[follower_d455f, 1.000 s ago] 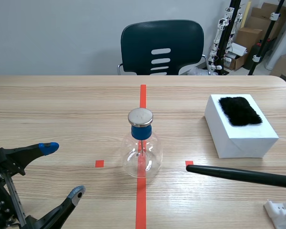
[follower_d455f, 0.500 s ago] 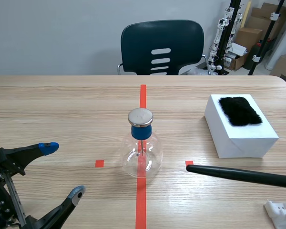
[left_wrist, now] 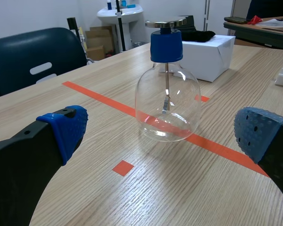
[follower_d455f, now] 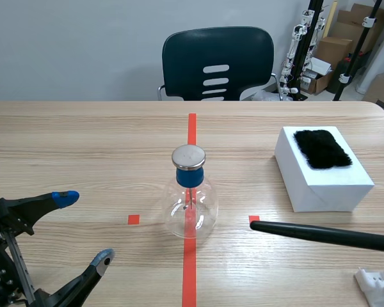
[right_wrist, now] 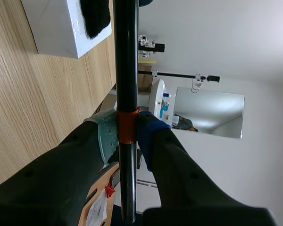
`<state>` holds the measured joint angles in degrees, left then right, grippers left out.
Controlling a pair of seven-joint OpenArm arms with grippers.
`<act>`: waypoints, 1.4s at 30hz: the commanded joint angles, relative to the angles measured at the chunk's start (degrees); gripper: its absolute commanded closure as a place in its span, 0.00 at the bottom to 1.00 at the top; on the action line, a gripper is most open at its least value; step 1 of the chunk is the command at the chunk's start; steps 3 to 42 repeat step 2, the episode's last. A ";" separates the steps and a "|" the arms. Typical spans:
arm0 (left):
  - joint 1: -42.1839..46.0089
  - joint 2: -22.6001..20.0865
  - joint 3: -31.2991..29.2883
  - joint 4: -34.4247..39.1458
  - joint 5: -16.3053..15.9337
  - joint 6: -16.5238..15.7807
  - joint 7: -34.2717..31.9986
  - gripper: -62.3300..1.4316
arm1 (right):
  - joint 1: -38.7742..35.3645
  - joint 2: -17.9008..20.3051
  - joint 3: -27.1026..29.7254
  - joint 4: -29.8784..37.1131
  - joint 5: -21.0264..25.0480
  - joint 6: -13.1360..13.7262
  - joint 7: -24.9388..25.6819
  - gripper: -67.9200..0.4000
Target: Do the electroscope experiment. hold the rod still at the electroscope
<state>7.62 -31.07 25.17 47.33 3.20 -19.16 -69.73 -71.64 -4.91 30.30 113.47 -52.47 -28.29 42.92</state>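
The electroscope (follower_d455f: pixel 189 195) is a clear glass flask with a blue stopper and a round metal plate on top, standing on the red centre line; in the left wrist view the electroscope (left_wrist: pixel 167 89) stands ahead of my open left gripper (left_wrist: pixel 160 136). In the scene view that left gripper (follower_d455f: pixel 83 227) sits low at the left, well apart from the flask. A black rod (follower_d455f: pixel 320 235) comes in from the right, held well above the table, its tip to the right of the flask and not touching it. My right gripper (right_wrist: pixel 127 132) is shut on the rod (right_wrist: pixel 126 56) at an orange band.
A white box (follower_d455f: pixel 323 171) with a black fur patch (follower_d455f: pixel 321 148) on top stands at the right. A white object (follower_d455f: pixel 379 284) lies at the front right corner. A dark chair (follower_d455f: pixel 217 62) stands behind the table's far edge.
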 commanded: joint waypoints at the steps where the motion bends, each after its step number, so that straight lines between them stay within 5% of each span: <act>1: -0.15 0.24 -0.07 0.61 -0.39 -0.07 -1.16 0.00 | -0.11 0.44 0.61 0.87 0.68 -0.83 -0.33 0.99; 42: -0.15 0.24 -0.07 0.61 -0.39 -0.07 -1.16 0.00 | -0.11 0.44 0.61 0.87 0.68 -0.83 -0.33 0.99</act>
